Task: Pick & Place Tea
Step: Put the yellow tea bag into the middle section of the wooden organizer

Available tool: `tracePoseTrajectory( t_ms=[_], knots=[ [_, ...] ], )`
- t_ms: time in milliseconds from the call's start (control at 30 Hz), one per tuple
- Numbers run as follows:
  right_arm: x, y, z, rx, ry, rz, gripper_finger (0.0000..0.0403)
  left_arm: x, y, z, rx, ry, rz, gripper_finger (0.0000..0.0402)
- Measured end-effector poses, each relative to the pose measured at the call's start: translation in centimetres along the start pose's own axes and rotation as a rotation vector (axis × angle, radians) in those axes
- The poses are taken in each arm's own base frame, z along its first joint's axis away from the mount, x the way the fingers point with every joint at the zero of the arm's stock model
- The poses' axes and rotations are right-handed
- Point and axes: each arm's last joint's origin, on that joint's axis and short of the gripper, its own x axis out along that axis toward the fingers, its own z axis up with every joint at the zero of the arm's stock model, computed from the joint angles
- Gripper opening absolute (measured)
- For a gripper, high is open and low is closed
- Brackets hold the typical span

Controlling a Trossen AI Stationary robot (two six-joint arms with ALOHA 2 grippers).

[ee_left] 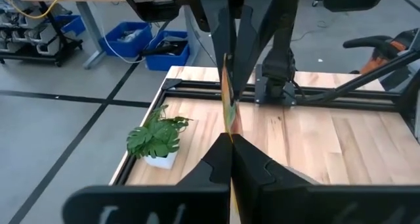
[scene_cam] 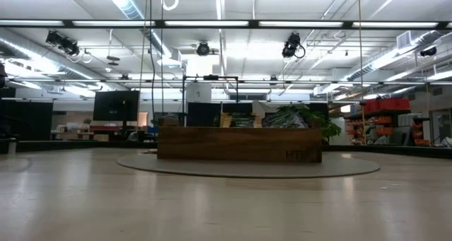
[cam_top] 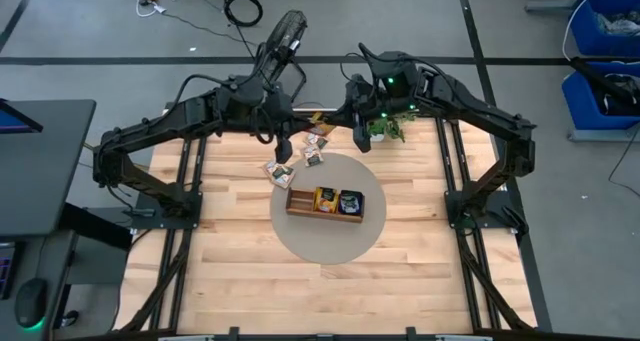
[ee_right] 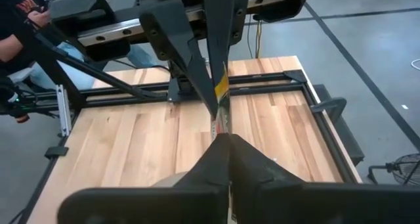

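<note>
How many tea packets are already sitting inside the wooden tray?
2: a yellow packet in the wooden tray's middle compartment and a dark packet in its right one. More could be hidden underneath them.

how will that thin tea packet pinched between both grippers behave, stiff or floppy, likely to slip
Probably light and somewhat floppy: the thin flat orange-yellow tea packet shows edge-on as a narrow sliver. Held only at opposite edges by the left gripper and right gripper, both shut, it may bend or tear if the arms pull apart. Its surface may be slick, so it could slip out.
</note>
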Motion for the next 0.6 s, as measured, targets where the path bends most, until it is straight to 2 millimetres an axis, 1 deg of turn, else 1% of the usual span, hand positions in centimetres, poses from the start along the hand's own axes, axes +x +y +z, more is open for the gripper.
tracePoseTrajectory(
  t_ms=[133, 233, 367, 467, 600],
  knots=[
    [0.0, -0.1, 0.0, 0.003, 0.002, -0.02, 0.0003, 0.0, 0.1, -0.1, -0.013, 0.012, 0.03, 0.0026],
    [0.0, -0.1, -0.2, 0.02, 0.017, -0.025, 0.0002, 0.0, 0.2, -0.5, -0.012, 0.051, 0.08, 0.0057],
    [0.1, 0.3, -0.5, 0.044, 0.055, -0.038, 0.0001, -0.5, 1.0, -0.8, -0.009, 0.093, 0.163, 0.0101],
    [0.6, 1.1, -1.0, 0.034, 0.107, -0.046, 0.0001, -1.0, 1.8, -1.1, -0.031, 0.123, 0.221, 0.0126],
    [2.5, 2.1, -2.5, 0.061, 0.175, -0.024, 0.0001, -1.3, 2.9, -1.3, -0.108, 0.132, 0.265, 0.0151]
  ],
)
